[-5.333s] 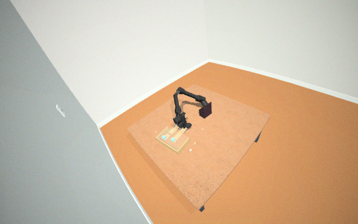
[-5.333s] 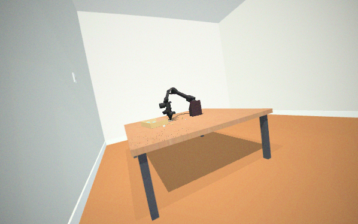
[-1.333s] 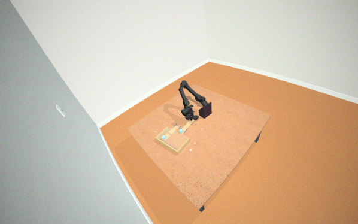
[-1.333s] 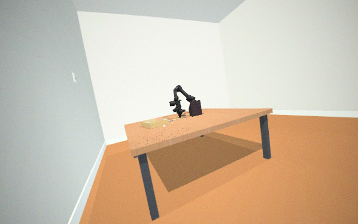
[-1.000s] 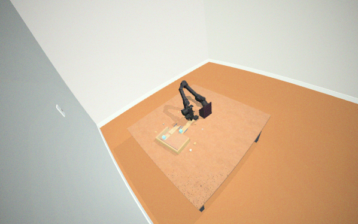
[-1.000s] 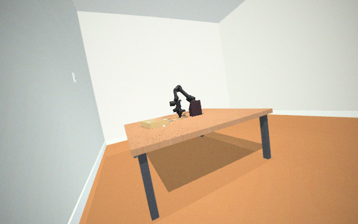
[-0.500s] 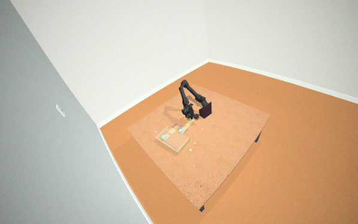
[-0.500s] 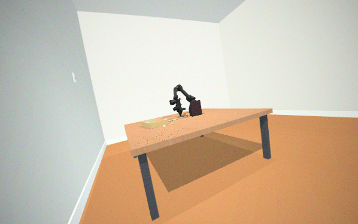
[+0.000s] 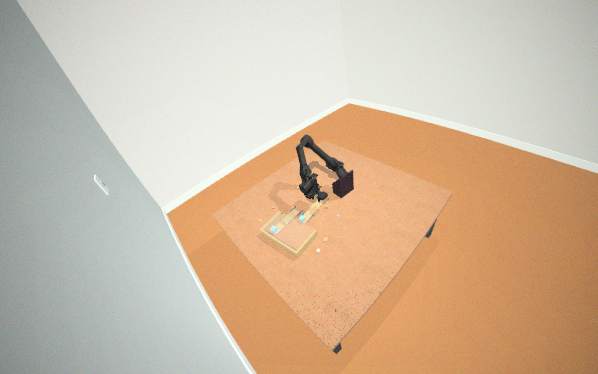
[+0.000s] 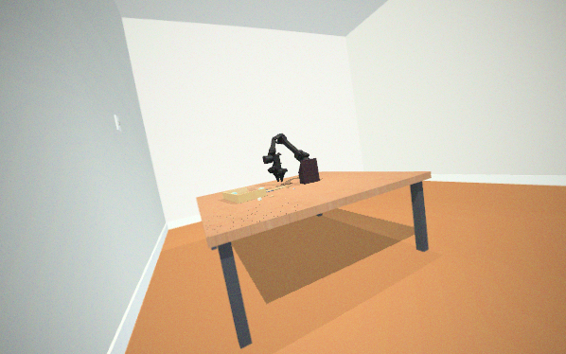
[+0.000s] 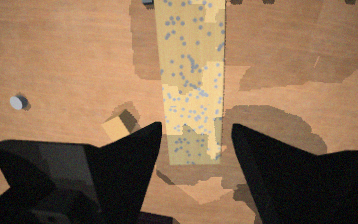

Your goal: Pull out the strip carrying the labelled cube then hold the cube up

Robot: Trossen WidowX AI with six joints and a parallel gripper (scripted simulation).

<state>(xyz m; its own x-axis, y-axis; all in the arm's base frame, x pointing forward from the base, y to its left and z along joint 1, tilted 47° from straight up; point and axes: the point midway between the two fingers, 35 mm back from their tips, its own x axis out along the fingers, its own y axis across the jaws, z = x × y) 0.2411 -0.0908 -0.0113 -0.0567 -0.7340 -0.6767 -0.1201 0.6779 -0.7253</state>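
Your gripper (image 11: 196, 142) stood with its dark, pointed fingers apart, holding nothing, astride the near end of a flat tan strip (image 11: 192, 75) speckled with blue dots; the strip lay on the wood-grain desk (image 11: 60, 55); a pale blue cube (image 9: 302, 218) sat on it nearer the shallow tan tray (image 9: 306, 246); any label was too small to read.

My table (image 9: 380, 235), wood-toned, on dark legs

On it lie a shallow tan box (image 9: 290, 236) with two pale strips running out from it toward my base (image 9: 343, 183); the spotted strip (image 11: 192, 80) lies flat on the wood beneath my wrist camera. Small loose bits sit scattered around: a tan block (image 11: 116, 128) just beside that strip, a grey pellet (image 11: 16, 102) well apart.
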